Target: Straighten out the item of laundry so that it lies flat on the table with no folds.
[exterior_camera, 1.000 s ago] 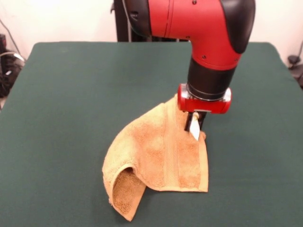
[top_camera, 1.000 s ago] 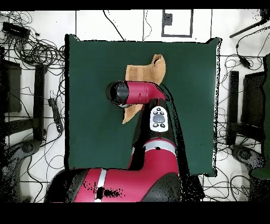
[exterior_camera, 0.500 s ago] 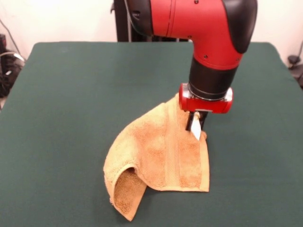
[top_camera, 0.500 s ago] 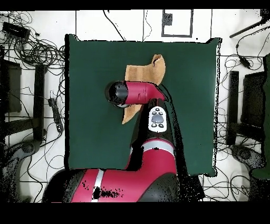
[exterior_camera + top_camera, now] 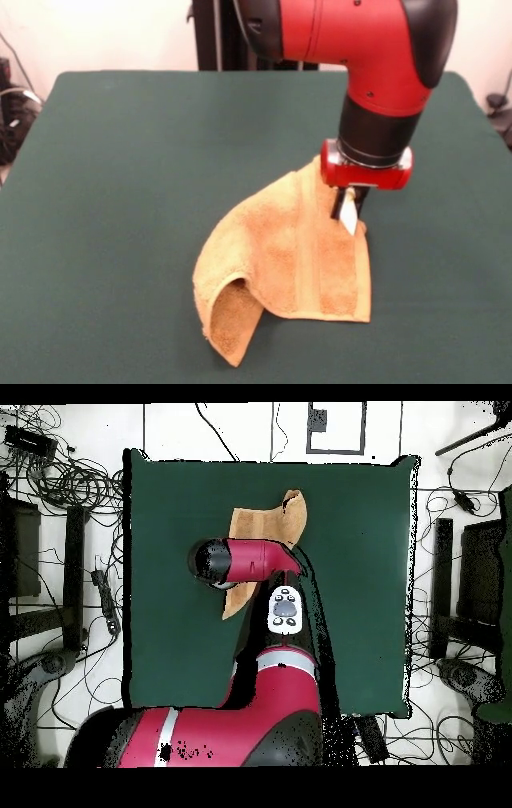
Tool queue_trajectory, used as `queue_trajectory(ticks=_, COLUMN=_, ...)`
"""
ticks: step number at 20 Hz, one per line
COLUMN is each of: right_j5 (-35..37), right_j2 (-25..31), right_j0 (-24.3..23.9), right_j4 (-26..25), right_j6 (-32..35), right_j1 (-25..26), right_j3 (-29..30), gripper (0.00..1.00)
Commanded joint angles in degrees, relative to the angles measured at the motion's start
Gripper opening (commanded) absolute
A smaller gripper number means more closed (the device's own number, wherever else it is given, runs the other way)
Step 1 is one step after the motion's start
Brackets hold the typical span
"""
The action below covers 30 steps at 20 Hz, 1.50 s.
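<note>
The item of laundry [image 5: 288,264] is an orange-tan towel, draped and folded on the green table [image 5: 120,160]. Its near-left end curls under into a loop, and a woven band runs down its right part. My gripper [image 5: 350,214] hangs from the red arm over the towel's upper right corner. It is shut on that raised corner, next to a small white label [image 5: 348,219]. In the overhead view the arm's wrist [image 5: 235,562] hides the gripper. There the towel [image 5: 265,522] shows above the wrist, and one tip [image 5: 232,602] shows below it.
Green cloth stretches wide to the left and behind the towel in the front view. The table's near edge lies just below the towel's curled end [image 5: 228,352]. Cables [image 5: 70,479] and dark stands [image 5: 440,574] surround the table in the overhead view.
The arm has shifted to the right in the front view, to the left in the overhead view. The towel has slid along with the gripper and kept its draped shape.
</note>
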Motion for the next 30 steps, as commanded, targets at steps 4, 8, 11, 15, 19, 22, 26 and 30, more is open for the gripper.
queue_trajectory(ticks=4, right_j5=1.7, right_j2=3.9, right_j0=4.0, right_j4=5.9, right_j6=14.9, right_j1=2.7, right_j3=4.4, gripper=0.00)
queue_trajectory(ticks=8, right_j5=1.6, right_j2=3.3, right_j0=4.5, right_j4=6.1, right_j6=14.6, right_j1=3.0, right_j3=3.9, gripper=0.00)
queue_trajectory(ticks=11, right_j5=1.5, right_j2=2.7, right_j0=3.9, right_j4=5.6, right_j6=13.1, right_j1=3.8, right_j3=2.5, gripper=0.00)
queue_trajectory(ticks=15, right_j5=1.6, right_j2=2.1, right_j0=2.9, right_j4=4.7, right_j6=10.9, right_j1=4.4, right_j3=1.2, gripper=0.00)
queue_trajectory(ticks=19, right_j5=1.2, right_j2=1.7, right_j0=2.4, right_j4=3.9, right_j6=10.0, right_j1=4.6, right_j3=0.6, gripper=0.00)
queue_trajectory(ticks=22, right_j5=0.2, right_j2=1.7, right_j0=2.2, right_j4=3.5, right_j6=9.6, right_j1=4.4, right_j3=1.0, gripper=1.00)
queue_trajectory(ticks=26, right_j5=1.1, right_j2=1.8, right_j0=2.2, right_j4=3.9, right_j6=9.8, right_j1=4.4, right_j3=1.0, gripper=1.00)
queue_trajectory(ticks=30, right_j5=1.8, right_j2=2.1, right_j0=2.0, right_j4=4.2, right_j6=9.7, right_j1=4.7, right_j3=0.8, gripper=1.00)
